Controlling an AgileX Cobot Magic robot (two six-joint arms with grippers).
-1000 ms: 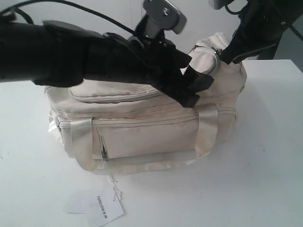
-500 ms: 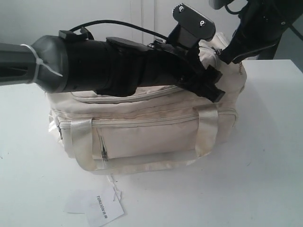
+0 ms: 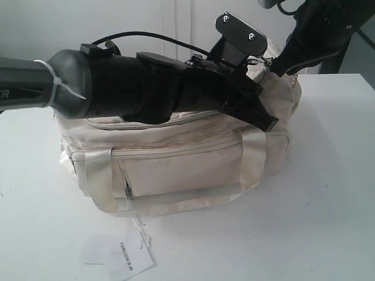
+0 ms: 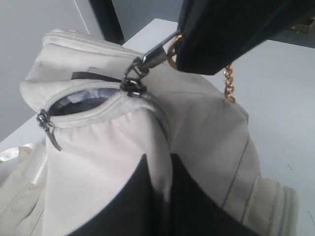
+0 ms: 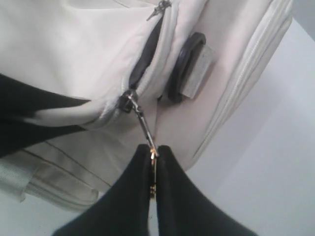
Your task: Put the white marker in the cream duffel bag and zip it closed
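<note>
Cream duffel bag (image 3: 176, 164): sits on the white table (image 3: 328, 193), its long side with the front zip pocket facing the exterior camera
Curved zipper (image 4: 88, 98): partly open at the bag's raised end, with dark lining showing in the gap
Left gripper (image 4: 158, 164): reaches across the top of the bag, its dark fingers (image 4: 197, 206) pinched together on a fold of the cream fabric just below the zipper
Right gripper (image 5: 153, 150): clamped tight on the metal zipper pull (image 5: 142, 123), which is drawn taut from the slider
Gold chain (image 4: 227, 83): hangs beside the right gripper
Dark ring (image 5: 182, 66): on the bag's end, near the zipper
White marker: cannot be seen in any view
Paper tag (image 3: 126, 257): lies flat on the table in front of the bag
</note>
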